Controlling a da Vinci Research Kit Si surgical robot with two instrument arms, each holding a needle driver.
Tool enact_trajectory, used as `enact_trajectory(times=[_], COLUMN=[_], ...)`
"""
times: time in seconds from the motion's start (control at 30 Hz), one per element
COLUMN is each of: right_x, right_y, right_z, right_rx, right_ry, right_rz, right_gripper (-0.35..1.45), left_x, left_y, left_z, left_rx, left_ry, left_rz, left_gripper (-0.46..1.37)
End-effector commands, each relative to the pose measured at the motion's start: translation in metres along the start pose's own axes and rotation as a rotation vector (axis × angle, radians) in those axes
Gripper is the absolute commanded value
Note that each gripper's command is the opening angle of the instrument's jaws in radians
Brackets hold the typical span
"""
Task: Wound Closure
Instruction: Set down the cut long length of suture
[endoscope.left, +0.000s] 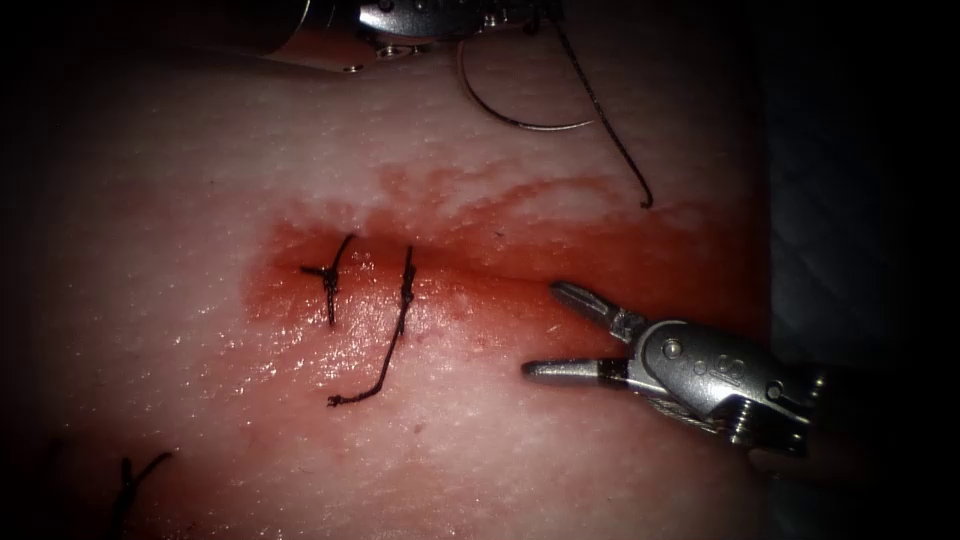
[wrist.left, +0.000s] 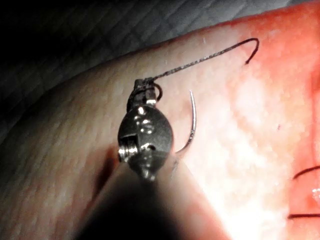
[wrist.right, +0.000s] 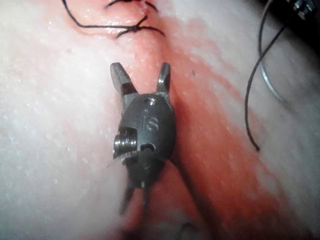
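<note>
Left end effector (endoscope.left: 500, 18) gripping thread, thin curved needle (endoscope.left: 510, 118) hanging from it, clear of tissue (endoscope.left: 200, 250)

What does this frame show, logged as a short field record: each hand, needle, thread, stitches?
left hand: at the endoscope view's top edge, shut on the thread
right hand: jaws open, holds nothing, over the right part of the cut
needle: hangs clear of the tissue
thread: short tail trailing from the left hand, free end curled
stitches: two knotted across the cut's left part
red fluid: along the cut
</note>
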Motion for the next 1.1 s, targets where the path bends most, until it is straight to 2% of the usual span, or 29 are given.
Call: enact_trajectory(times=[0.03,0.17,0.23,0.27,0.33,0.4,0.47,0.63,0.87,0.97,1.1], right_x=[0.0,0.0001,0.0001,0.0001,0.0001,0.0001,0.0001,0.0002,0.0004,0.0005,0.0006], right_y=[0.0,0.0001,0.0001,0.0001,0.0,0.0,0.0,0.0,0.0,-0.0001,-0.0002], right_z=[0.0,-0.0002,-0.0002,-0.0002,-0.0002,-0.0003,-0.0003,-0.0003,-0.0004,-0.0004,-0.0005], right_rx=[0.003,0.004,0.004,0.005,0.005,0.005,0.005,0.006,0.007,0.007,0.007], right_ry=[0.0,0.0,0.0,0.0,0.0,0.0,0.0,-0.001,-0.001,-0.002,-0.002], right_rz=[0.0,0.0,0.0,0.0,0.0,0.0,0.0,0.001,0.002,0.003,0.004], right_gripper=[1.09,1.09,1.09,1.09,1.09,1.09,1.09,1.11,1.11,1.12,1.13], left_x=[-0.0006,-0.0039,-0.0048,-0.0059,-0.0064,-0.0069,-0.007,-0.007,-0.0081,-0.0089,-0.0101], left_y=[0.0001,0.0009,0.0012,0.0016,0.0017,0.0018,0.0018,0.0023,0.0031,0.0027,0.002], left_z=[-0.0001,-0.0002,-0.0003,-0.0007,-0.001,-0.0018,-0.0029,-0.0056,-0.0087,-0.0105,-0.0124], left_rx=[-0.023,-0.068,-0.075,-0.091,-0.1,-0.117,-0.134,-0.171,-0.181,-0.16,-0.134], left_ry=[-0.014,-0.045,-0.06,-0.09,-0.1,-0.119,-0.147,-0.18,-0.177,-0.174,-0.172], left_rz=[-0.008,-0.04,-0.044,-0.066,-0.083,-0.139,-0.216,-0.222,-0.202,-0.189,-0.12], left_gripper=[-0.35,-0.35,-0.35,-0.22,-0.13,0.14,0.29,0.9,1.04,1.05,1.08])
